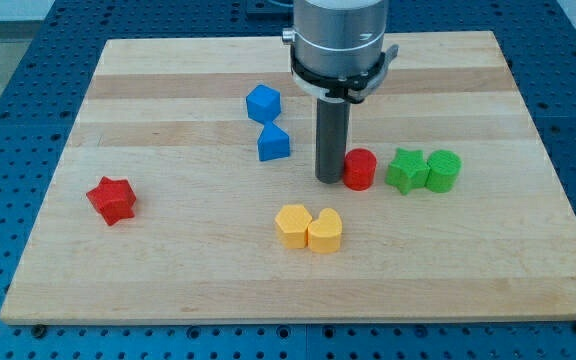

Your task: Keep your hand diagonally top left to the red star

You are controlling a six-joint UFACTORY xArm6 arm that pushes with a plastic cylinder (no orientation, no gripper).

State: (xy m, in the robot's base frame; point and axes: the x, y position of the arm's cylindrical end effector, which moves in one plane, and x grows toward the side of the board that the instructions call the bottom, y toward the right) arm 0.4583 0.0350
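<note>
My tip point(328, 179), bare and holding nothing, touched the red plastic cylinder point(359, 169), at three o'clock from the red plastic star point(111, 199). The star likely was light, rigid; no contact needed.

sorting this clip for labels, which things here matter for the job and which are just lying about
Belongs to the job:
- red star, at the view's left
- my tip, now far to its right, beside the red cylinder

Just lying about:
- two blue blocks
- two yellow blocks
- green star
- green cylinder
</note>
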